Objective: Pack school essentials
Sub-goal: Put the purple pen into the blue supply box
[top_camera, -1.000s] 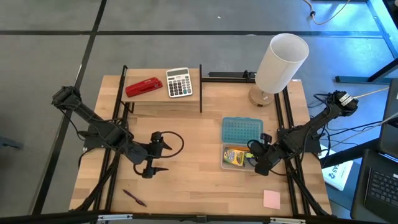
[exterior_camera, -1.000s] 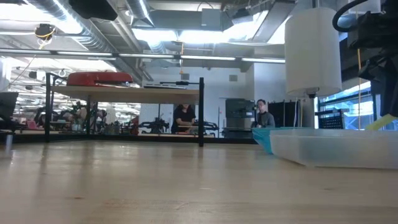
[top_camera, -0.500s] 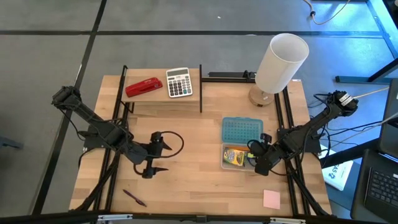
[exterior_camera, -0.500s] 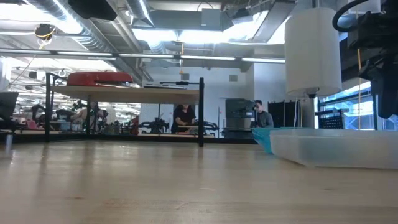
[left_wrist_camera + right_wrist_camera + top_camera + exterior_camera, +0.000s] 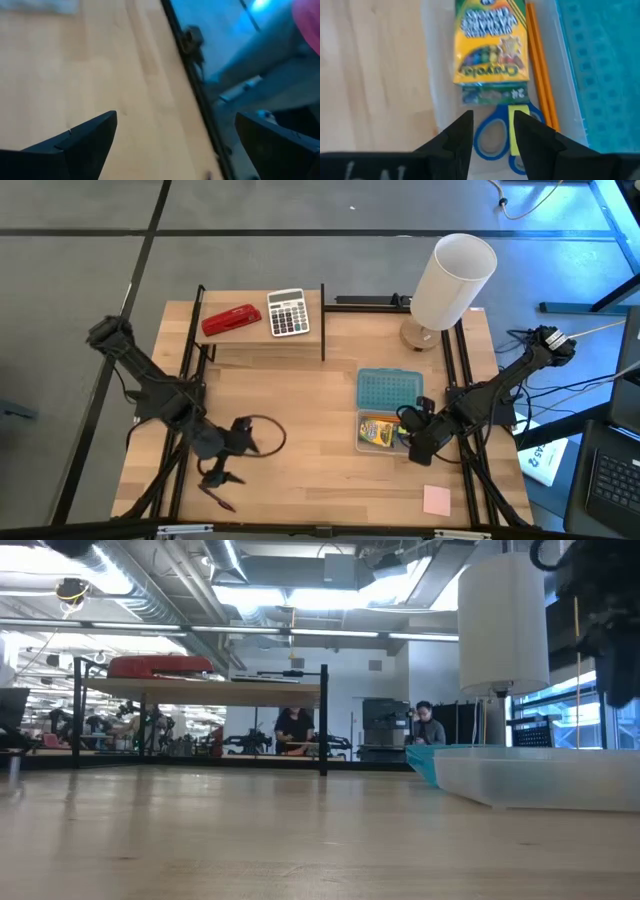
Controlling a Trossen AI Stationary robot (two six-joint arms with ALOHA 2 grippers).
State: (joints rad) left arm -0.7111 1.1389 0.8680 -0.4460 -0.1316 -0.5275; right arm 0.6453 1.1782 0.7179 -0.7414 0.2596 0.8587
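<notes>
Jaws of the left gripper (image 5: 222, 477) stand wide high and off to the side of the pen (image 5: 216, 499), which lies diagonally; right gripper (image 5: 492, 131), narrow, hovers over the box (image 5: 362, 442).

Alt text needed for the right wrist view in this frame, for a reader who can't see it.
Seen past the right gripper, whose dark fingers stand slightly apart and hold nothing, a clear plastic box on the wooden table holds a yellow-green crayon box, thin orange pencils, blue-handled scissors and a small yellow piece. A turquoise perforated lid lies beside the box.
</notes>
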